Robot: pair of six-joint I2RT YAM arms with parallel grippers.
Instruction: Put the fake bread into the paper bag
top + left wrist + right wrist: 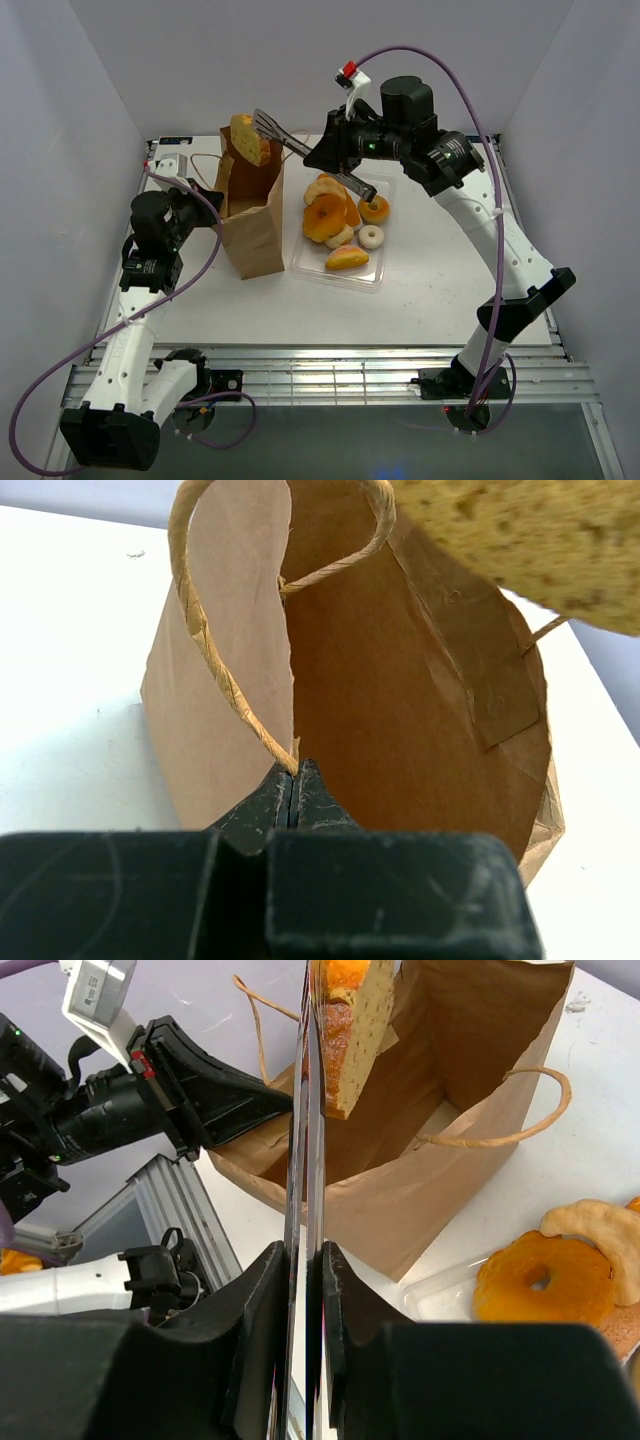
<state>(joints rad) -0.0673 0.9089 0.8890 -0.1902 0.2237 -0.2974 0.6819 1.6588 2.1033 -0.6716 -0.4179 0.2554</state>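
Grips tongs (pixel 290 141) in right gripper (pixel 301 1260), squeezed shut on bread slice (pixel 248 140) over paper bag (pixel 252 230) mouth; pinches bag rim with left gripper (pixel 293 792).

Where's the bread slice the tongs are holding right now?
In the top view, the bread slice hangs in the tongs just above the open mouth of the paper bag, left of the tray.

2 white-and-black arms
Left arm (pixel 125 345) and right arm (pixel 505 250): white links, black joints, purple cables (pixel 405 48); left claw (pixel 293 785) and right claw (pixel 312 1260) black.
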